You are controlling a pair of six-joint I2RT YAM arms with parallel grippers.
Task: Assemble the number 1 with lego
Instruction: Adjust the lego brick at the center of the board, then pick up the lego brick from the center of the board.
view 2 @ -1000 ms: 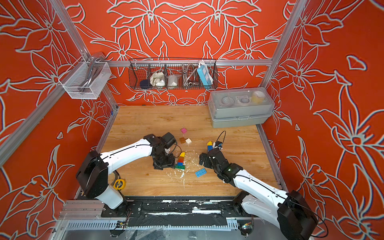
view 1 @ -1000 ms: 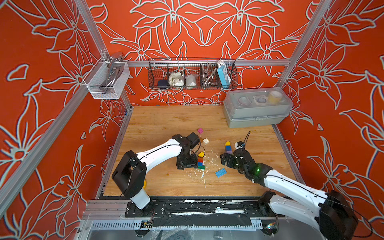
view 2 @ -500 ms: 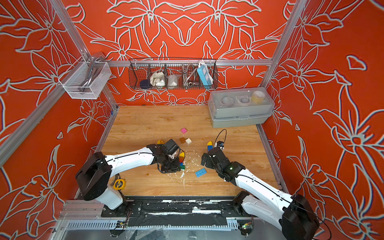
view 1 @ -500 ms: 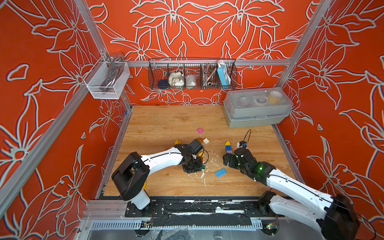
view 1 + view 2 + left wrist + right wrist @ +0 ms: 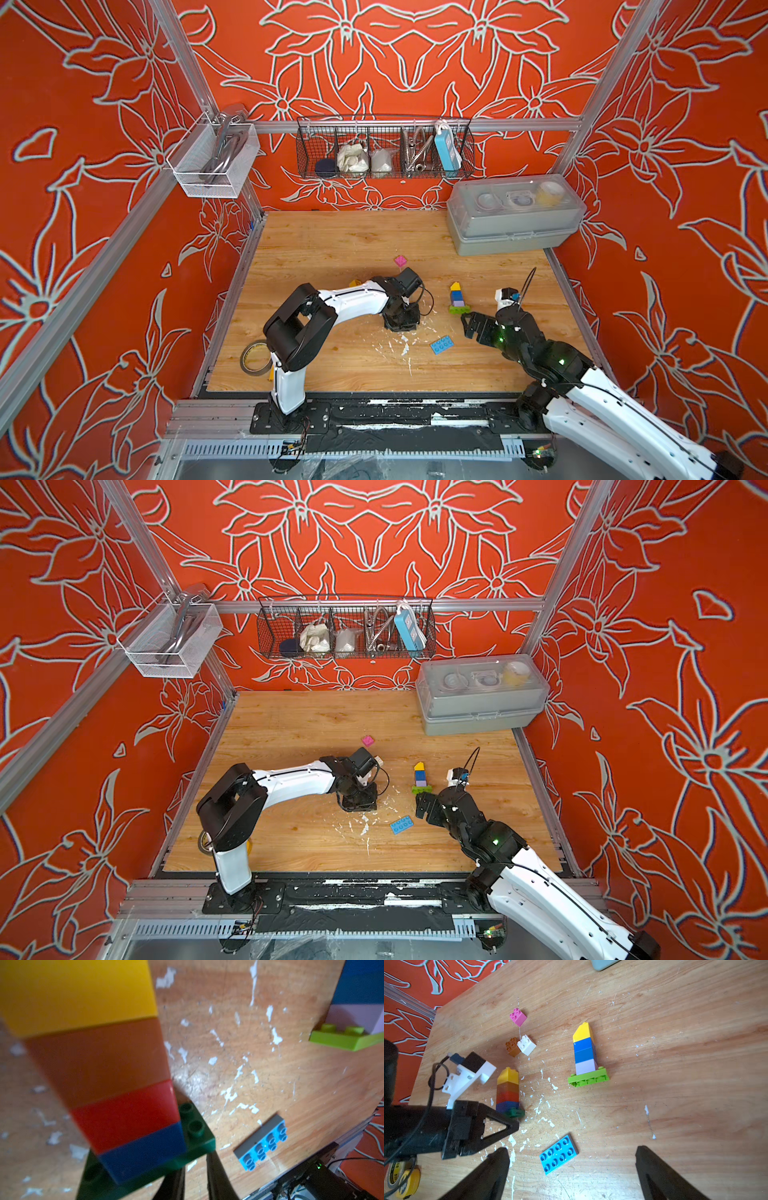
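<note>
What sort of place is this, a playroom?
Probably a robot test booth: a left arm and right arm bolted beside a wooden table, orange flower-print walls on metal framing, lego stacks for practice.

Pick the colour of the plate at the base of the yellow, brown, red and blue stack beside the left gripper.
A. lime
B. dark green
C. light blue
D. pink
B: the left wrist view shows a dark green plate under the blue brick at the foot of that stack. The lime plate carries the other stack, and the light blue plate lies alone.
</note>
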